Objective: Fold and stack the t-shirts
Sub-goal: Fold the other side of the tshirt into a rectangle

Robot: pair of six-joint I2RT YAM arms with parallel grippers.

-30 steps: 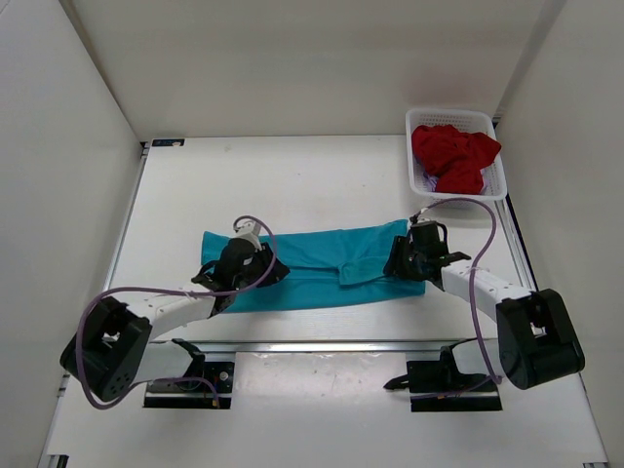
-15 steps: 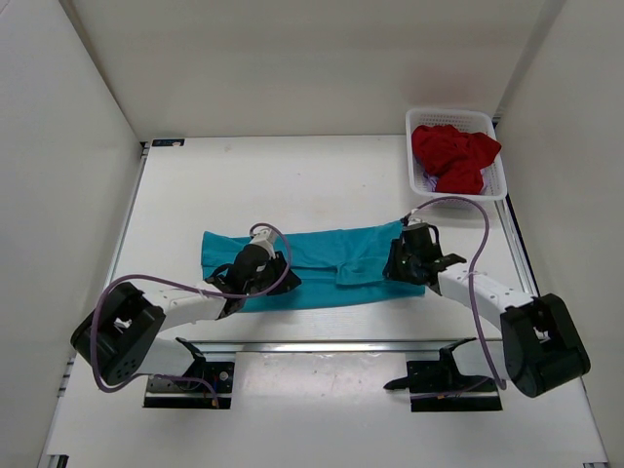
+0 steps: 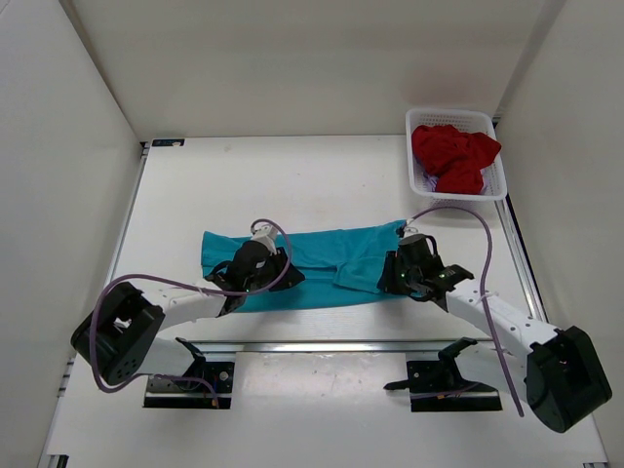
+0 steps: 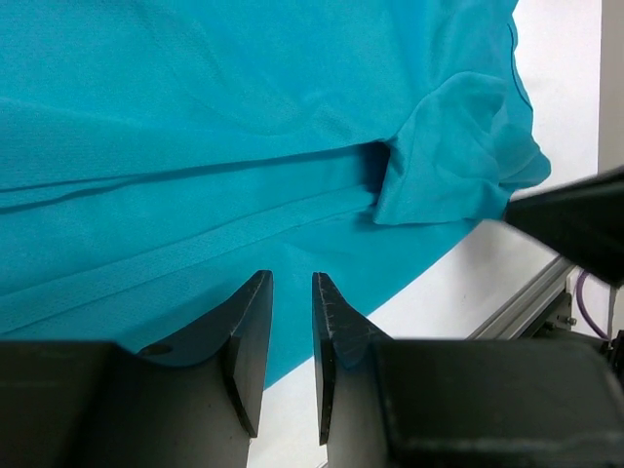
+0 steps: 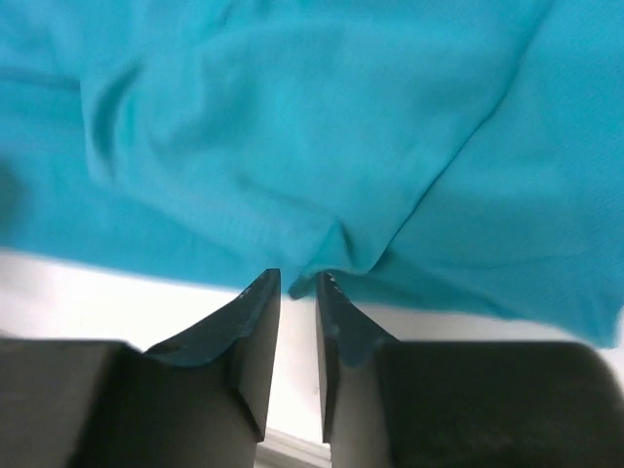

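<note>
The teal t-shirt [image 3: 331,263] lies as a wide band across the table's middle, partly folded, with a sleeve flap [image 4: 458,156] near its right end. My left gripper [image 3: 283,275] rests over the shirt's near edge left of centre. Its jaws [image 4: 291,278] are almost together, and no cloth shows between them. My right gripper [image 3: 398,281] is at the shirt's near right edge, slightly open by a bunched fold of the teal cloth [image 5: 312,255]. The dark red t-shirt [image 3: 453,156] lies crumpled in the basket. The lilac shirt is mostly hidden under it.
The white mesh basket [image 3: 495,187] stands at the far right corner. The table's metal front rail [image 3: 322,343] runs just near of the shirt. White walls close in the left, back and right sides.
My right gripper has moved left and nearer. My left gripper slid right along the near edge, then stayed put.
</note>
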